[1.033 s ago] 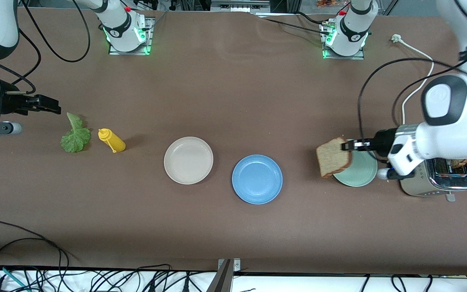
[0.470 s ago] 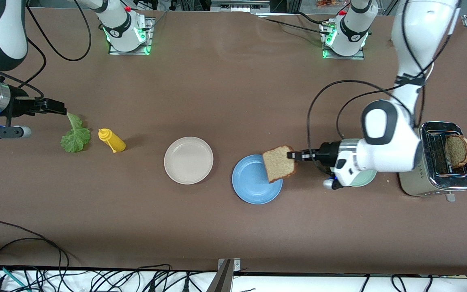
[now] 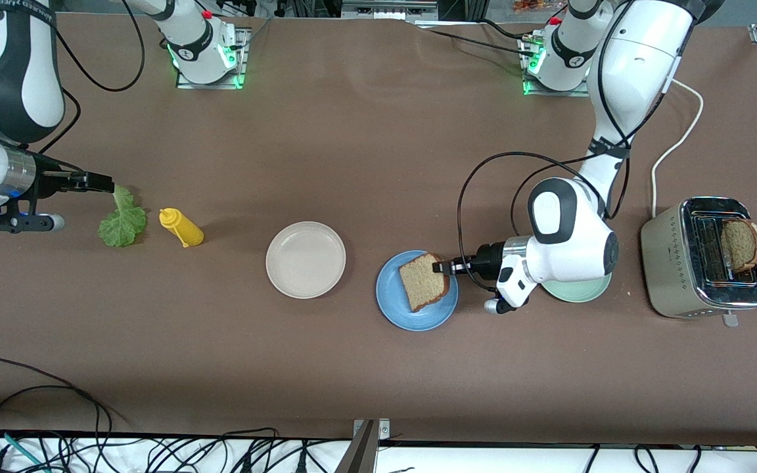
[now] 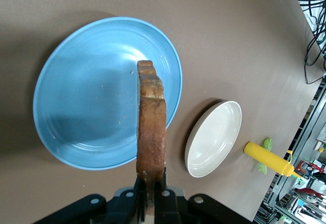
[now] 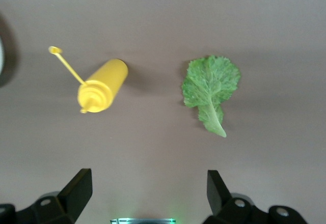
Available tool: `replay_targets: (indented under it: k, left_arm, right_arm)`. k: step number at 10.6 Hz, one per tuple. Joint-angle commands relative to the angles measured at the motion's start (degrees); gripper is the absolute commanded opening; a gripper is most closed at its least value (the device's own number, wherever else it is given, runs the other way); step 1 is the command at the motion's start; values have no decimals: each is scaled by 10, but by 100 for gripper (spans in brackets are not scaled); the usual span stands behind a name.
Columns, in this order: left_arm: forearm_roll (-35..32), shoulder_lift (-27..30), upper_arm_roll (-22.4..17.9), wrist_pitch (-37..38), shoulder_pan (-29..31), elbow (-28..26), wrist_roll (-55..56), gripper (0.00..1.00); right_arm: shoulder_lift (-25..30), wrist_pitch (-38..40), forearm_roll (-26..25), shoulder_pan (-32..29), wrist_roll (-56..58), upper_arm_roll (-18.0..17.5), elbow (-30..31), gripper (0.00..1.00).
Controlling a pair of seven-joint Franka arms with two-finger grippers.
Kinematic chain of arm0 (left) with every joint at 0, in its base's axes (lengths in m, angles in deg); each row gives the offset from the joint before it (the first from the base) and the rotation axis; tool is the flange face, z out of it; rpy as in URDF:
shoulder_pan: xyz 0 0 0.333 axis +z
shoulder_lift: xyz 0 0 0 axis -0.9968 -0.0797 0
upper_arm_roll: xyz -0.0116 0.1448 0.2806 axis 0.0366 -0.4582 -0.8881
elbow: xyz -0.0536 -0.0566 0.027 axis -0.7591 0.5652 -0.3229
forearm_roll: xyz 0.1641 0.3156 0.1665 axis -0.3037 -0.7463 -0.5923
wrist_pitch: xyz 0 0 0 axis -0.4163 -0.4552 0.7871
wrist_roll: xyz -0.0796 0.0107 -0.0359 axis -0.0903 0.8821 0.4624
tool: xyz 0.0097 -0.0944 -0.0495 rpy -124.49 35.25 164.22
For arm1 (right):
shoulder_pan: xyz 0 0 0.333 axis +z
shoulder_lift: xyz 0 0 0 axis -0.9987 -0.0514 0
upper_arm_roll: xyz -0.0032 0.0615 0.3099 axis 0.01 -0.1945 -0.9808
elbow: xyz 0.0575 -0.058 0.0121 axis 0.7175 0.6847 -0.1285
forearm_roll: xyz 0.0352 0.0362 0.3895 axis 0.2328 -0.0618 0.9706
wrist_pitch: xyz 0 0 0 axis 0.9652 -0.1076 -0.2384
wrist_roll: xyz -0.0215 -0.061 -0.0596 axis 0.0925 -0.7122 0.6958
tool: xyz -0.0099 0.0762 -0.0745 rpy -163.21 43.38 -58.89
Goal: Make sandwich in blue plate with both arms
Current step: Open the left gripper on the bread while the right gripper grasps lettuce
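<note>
Front view, left gripper (image 3: 443,267): fingers clamped on the edge of a bread slice (image 3: 424,282), holding it over the blue plate (image 3: 397,307).
Bread slice: brown, speckled, tilted; it extends out from the fingertips across the plate, and whether its low edge touches the plate cannot be told.
Left wrist view, bread slice (image 4: 152,132): seen edge-on, crust toward the camera, pinched between the two fingers of the left gripper (image 4: 150,199) at its near end.
Blue plate (image 4: 76,107): directly under the held slice, nothing else on it.
Beige plate (image 3: 305,259): just beside the blue plate, toward the right arm's end of the table; it also shows in the left wrist view (image 4: 214,138), past the fingertips.
Mint green plate (image 3: 582,289): under the left arm's wrist, mostly covered by it.
Toaster (image 3: 681,263): at the left arm's end of the table, with a second bread slice (image 3: 740,244) standing in one slot.
Right gripper (image 3: 110,186): fingers spread wide, holding nothing, tips over the stem end of the lettuce leaf (image 3: 121,218).
Right wrist view, lettuce leaf (image 5: 211,89): flat on the table ahead of the open fingers (image 5: 76,191), stem pointing back toward them.
Yellow squeeze bottle (image 5: 102,86): standing upright next to the leaf, cap open on its tether; in the front view (image 3: 181,227) it is between the leaf and the beige plate.
</note>
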Motion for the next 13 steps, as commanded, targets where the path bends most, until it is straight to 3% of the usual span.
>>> replay_targets:
  k: [1, 9, 11, 13]
  left_arm:
    - [29, -16, -6, -1, -16, 30, -22, 0]
    - [29, -42, -6, -28, -46, 51, -24, 0]
    - [29, -48, -6, -35, -46, 51, -32, 0]
    - [28, -54, -5, -38, -45, 52, -52, 0]
  right_arm:
    - [8, -65, -12, -2, 34, 18, 79, 100]
    - [-81, -297, -4, -54, 155, 16, 219, 100]
    - [-123, -324, 50, -59, 207, 16, 224, 100]
    - [-172, -350, 143, -87, 305, 6, 221, 100]
